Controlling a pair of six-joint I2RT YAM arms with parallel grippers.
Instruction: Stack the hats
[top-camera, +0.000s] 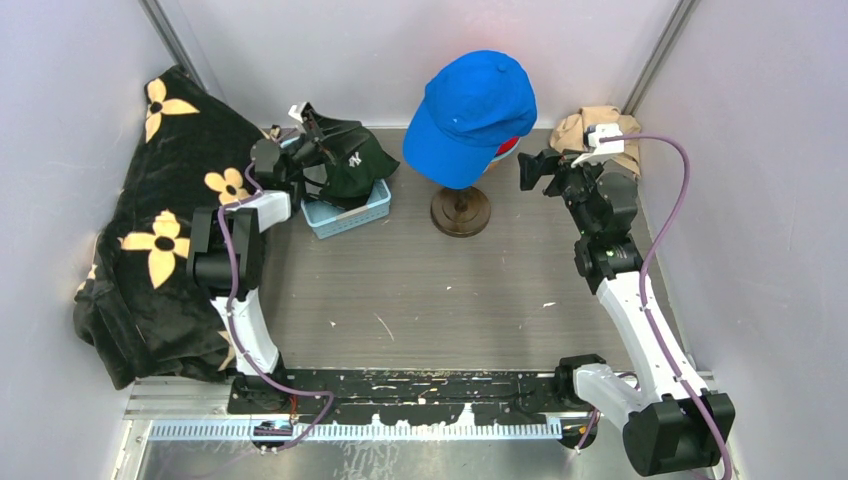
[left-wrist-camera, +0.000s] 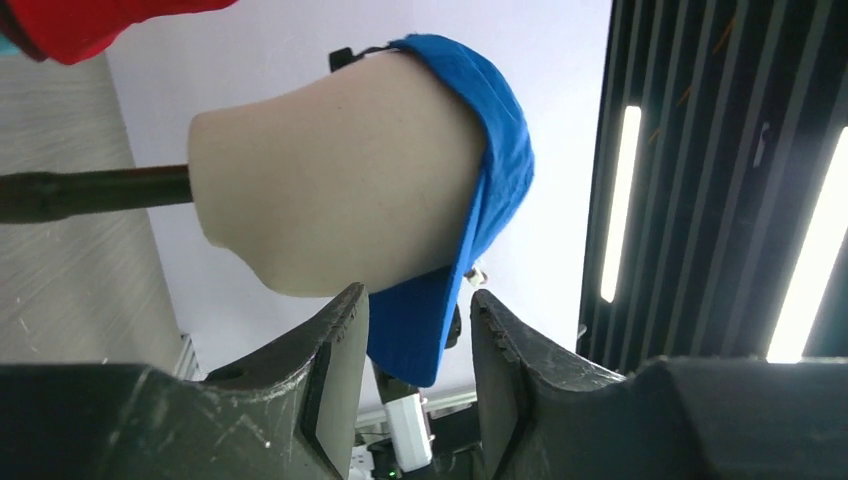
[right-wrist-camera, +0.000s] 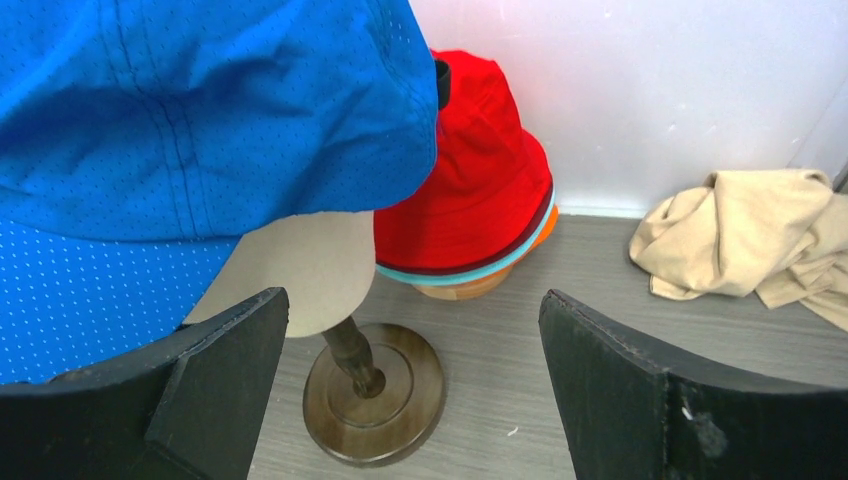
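**Ana:** Hats, then. Where do they sit, going from the biggest thing down?

**Ben:** Biggest is no hat at all: a black cloth (top-camera: 140, 310) with pale flowers, heaped along the left edge of the table (top-camera: 420, 290). Next is the blue cap (top-camera: 470, 115), worn on a cream head form (left-wrist-camera: 340, 170) atop a wooden stand (top-camera: 460, 211) near the middle of the far edge.

**Ana:** And the red one?

**Ben:** The red bucket hat (right-wrist-camera: 470, 180) is behind the stand, close to the far edge. A teal brim (right-wrist-camera: 450, 275) and an orange brim (right-wrist-camera: 545, 228) peek out from under it.

**Ana:** Any containers?

**Ben:** One light blue basket (top-camera: 350, 215) toward the far left corner. The dark green NY cap (top-camera: 355, 160) sits in it, bulging above the rim. I see nothing else inside.

**Ana:** Smaller items?

**Ben:** A beige rag (top-camera: 585, 125) is crumpled in the far right corner.

**Ana:** The grippers?

**Ben:** The left gripper (left-wrist-camera: 418, 300) is by the green cap's far side. Its jaws are slightly parted with nothing between them. The right gripper (right-wrist-camera: 412, 295), just right of the stand, has its jaws spread wide and holds nothing.
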